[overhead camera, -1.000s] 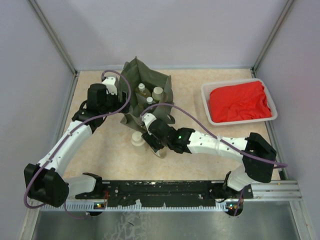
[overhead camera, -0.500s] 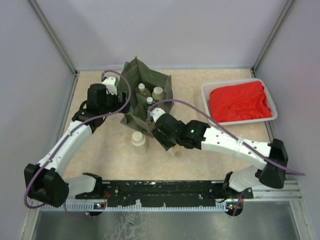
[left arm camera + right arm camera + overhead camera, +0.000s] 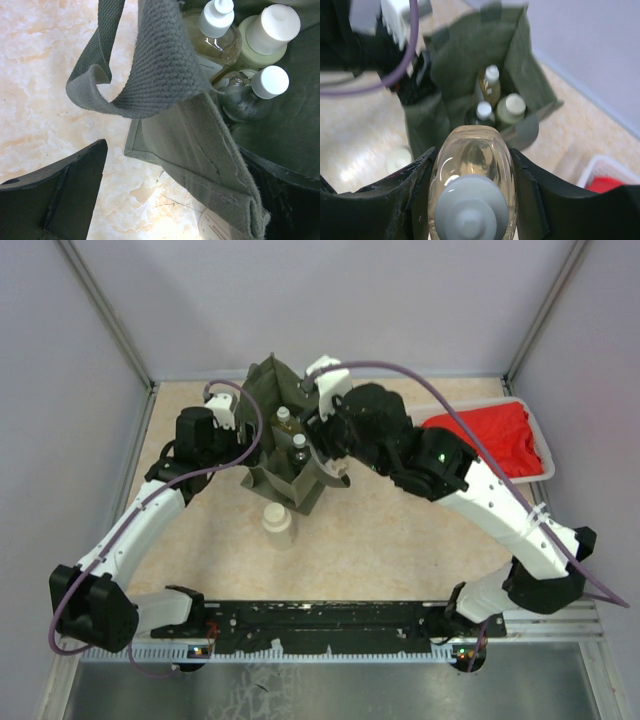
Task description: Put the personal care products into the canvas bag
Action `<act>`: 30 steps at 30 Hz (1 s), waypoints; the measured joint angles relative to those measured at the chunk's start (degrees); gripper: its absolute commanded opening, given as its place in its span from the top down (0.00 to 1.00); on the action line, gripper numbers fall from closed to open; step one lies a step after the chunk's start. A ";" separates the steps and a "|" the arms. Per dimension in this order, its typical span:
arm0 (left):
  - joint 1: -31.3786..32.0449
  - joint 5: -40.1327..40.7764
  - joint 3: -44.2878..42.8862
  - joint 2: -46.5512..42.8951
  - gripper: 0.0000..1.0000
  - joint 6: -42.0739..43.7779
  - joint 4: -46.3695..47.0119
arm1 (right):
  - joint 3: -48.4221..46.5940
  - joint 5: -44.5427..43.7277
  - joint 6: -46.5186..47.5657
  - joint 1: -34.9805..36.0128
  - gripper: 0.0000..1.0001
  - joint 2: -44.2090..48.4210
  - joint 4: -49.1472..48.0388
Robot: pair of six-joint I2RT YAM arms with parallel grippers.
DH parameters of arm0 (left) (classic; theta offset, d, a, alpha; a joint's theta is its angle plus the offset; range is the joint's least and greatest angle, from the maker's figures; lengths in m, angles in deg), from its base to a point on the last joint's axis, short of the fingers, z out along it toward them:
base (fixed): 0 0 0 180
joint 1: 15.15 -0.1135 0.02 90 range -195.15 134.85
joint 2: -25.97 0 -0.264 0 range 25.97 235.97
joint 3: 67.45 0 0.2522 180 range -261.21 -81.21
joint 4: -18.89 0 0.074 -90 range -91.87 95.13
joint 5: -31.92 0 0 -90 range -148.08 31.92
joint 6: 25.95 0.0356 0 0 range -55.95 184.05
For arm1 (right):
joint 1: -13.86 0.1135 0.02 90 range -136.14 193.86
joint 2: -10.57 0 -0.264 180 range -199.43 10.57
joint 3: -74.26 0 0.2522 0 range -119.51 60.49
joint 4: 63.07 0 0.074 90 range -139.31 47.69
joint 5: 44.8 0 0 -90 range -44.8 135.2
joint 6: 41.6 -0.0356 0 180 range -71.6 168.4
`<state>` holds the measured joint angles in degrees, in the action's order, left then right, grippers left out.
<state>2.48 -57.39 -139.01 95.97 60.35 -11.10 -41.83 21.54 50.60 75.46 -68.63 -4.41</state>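
Observation:
The olive canvas bag (image 3: 300, 455) stands open at mid-table; in the left wrist view three bottles sit in it: a clear amber one (image 3: 216, 20), a pale one (image 3: 269, 31) and a silvery one (image 3: 256, 91). My right gripper (image 3: 472, 155) is shut on a clear bottle of amber liquid (image 3: 472, 172), white cap toward the camera, held above the bag's (image 3: 465, 55) mouth. My left gripper (image 3: 175, 160) is open, its jaws straddling the bag's left wall (image 3: 200, 145) near a handle (image 3: 150, 65). A pale bottle (image 3: 277, 520) stands on the table in front of the bag.
A white tray (image 3: 547, 458) holding a red cloth (image 3: 495, 440) sits at the back right, partly hidden by my right arm (image 3: 480, 490). Enclosure walls and metal posts border the table on three sides.
My right arm has lifted the clear bottle from the table in front of the bag and swung it up and back over the bag's opening. The left arm has stayed still.

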 measured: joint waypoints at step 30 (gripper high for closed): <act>0.00 -0.02 -1.25 -2.43 0.00 -0.33 -4.13 | -16.11 28.59 -3.91 -12.66 1.00 -31.23 -19.58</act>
<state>2.48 -57.41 -140.26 93.54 60.02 -15.23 -57.94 50.13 46.69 62.81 -99.86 -23.99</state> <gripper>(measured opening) 0.998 0.538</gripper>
